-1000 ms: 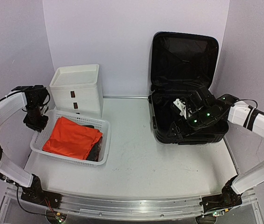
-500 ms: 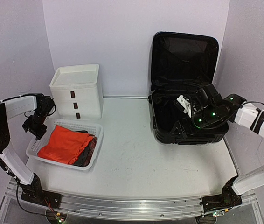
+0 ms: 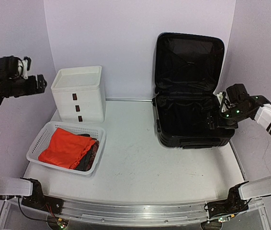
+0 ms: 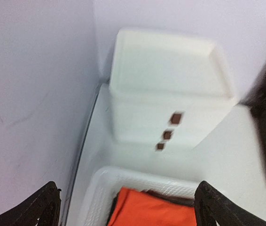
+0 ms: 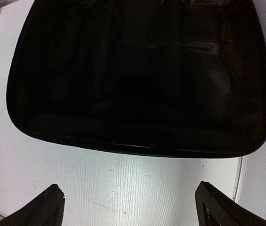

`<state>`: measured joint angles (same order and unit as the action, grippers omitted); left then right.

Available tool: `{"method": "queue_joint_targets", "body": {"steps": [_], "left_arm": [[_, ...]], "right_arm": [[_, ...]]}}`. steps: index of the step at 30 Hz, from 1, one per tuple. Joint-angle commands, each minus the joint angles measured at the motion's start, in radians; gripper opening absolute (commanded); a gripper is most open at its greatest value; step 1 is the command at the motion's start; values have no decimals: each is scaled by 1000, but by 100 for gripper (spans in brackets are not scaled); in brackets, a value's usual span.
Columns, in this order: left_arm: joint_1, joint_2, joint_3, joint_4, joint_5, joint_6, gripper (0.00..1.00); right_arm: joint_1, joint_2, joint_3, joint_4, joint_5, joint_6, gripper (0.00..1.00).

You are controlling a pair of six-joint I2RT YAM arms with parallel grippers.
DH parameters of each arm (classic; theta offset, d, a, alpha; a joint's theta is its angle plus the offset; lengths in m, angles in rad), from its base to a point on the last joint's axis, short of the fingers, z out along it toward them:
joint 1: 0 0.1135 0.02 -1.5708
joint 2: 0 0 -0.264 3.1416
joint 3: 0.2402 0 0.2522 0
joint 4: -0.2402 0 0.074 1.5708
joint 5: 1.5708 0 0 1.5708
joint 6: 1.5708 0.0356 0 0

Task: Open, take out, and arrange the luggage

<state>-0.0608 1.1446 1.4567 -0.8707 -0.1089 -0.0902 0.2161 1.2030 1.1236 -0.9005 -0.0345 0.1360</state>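
Observation:
The luggage [image 3: 189,96] is a black hard-shell suitcase at the back right, lying open with its lid upright against the wall. In the right wrist view only dark lining shows inside the luggage [image 5: 137,70]. My right gripper [image 3: 218,117] hovers open by the case's right rim; in its own view the right gripper [image 5: 130,202] has nothing between its fingers, only white table below. My left gripper [image 3: 36,82] is raised high at the far left, open and empty. In its wrist view the left gripper [image 4: 128,200] looks down on the basket's far end.
A white perforated basket [image 3: 98,139] at the near left holds a folded orange cloth [image 3: 63,146] over a dark garment [image 3: 90,153]. Behind it a white three-drawer box [image 3: 78,93] stands against the wall. The left wall runs close beside the basket [image 4: 100,181].
My left gripper opened, let go of the basket and rose to the upper left; the basket had slid nearer and leftward. My right arm drew back out of the suitcase toward its right rim.

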Motion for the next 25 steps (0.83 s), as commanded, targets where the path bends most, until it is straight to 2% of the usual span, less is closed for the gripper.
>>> {"method": "queue_joint_targets", "body": {"steps": [1, 5, 9, 13, 18, 21, 25], "left_arm": [[0, -172, 39, 360, 371, -32, 99], [-1, -266, 104, 458, 471, 8, 99], [0, -342, 137, 494, 507, 76, 99], [-1, -393, 107, 518, 454, 143, 99], [-108, -418, 59, 519, 319, 217, 99], [-164, -428, 38, 519, 287, 245, 99], [-168, -436, 25, 516, 270, 229, 99]], "right_arm": [[-7, -179, 116, -17, 21, -68, 98], [-8, -324, 212, -12, -9, -166, 98], [-7, -408, 316, -3, -54, -160, 98], [-7, -432, 371, -30, -17, -146, 98], [-8, -450, 394, -42, -28, -75, 98], [-7, -459, 388, -46, -26, -56, 98], [-8, -449, 392, -54, -14, -28, 98]]}}
